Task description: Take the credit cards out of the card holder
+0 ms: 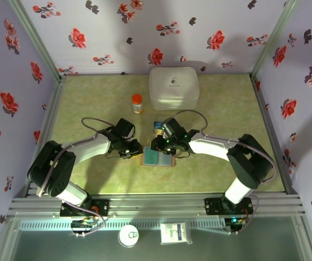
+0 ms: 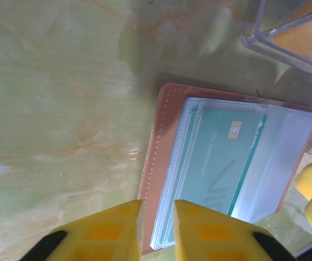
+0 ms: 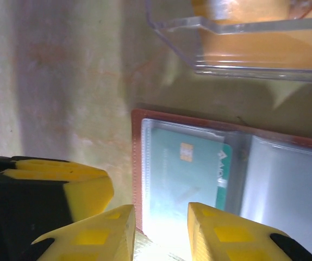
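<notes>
We see the card holder [image 1: 157,158] lying open and flat on the green table [image 1: 91,109] between the two arms, with a teal credit card [image 2: 221,163] tucked in one of its clear pockets. The left gripper [image 2: 157,209] hangs over the holder's brown border, its yellow jaws only a narrow slit apart, and we cannot tell whether they pinch that border or merely frame it. The right gripper [image 3: 161,212] sits at another edge of the holder, jaws a little apart and clamping nothing we can make out, near a clear box [image 3: 243,32] with orange contents.
</notes>
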Controlling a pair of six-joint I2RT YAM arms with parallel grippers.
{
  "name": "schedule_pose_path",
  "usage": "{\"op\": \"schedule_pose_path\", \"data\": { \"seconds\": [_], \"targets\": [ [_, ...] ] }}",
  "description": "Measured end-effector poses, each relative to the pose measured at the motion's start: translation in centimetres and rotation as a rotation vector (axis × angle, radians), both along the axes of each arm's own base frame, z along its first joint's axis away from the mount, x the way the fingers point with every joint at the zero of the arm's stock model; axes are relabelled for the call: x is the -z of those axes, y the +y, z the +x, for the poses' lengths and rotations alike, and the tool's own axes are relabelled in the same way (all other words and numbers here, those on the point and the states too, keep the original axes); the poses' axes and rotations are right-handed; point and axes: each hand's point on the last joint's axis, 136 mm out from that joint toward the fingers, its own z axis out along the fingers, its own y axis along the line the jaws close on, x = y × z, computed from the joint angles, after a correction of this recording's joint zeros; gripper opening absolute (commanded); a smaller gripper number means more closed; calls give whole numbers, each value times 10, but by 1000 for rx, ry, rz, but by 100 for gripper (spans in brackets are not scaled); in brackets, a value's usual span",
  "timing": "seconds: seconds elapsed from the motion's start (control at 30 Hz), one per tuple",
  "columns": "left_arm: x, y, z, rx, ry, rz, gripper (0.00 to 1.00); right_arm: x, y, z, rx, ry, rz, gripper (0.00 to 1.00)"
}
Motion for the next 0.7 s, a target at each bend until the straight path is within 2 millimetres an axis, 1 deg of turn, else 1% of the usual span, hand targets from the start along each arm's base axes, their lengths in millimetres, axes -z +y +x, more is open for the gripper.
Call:
{"op": "schedule_pose_path", "data": {
  "seconds": [0.1,0.2,0.37,0.6,0.7],
  "targets": [
    [-1,-2,1,2,-4,-9,8,8,1,-4,-11,19,-17,31],
    [1,-2,0,4,-3,-12,8,17,-1,-10,-15,44,-43,31],
    [4,-2,-4,10,13,-19,8,23,-7,-14,-22,61,-76,31],
    [9,-3,-9,20,35,-21,6,40,-25,-21,-43,79,-186,31],
    [12,-4,-11,26,41,-20,6,40,-30,-21,-54,74,-222,31]
  ]
}}
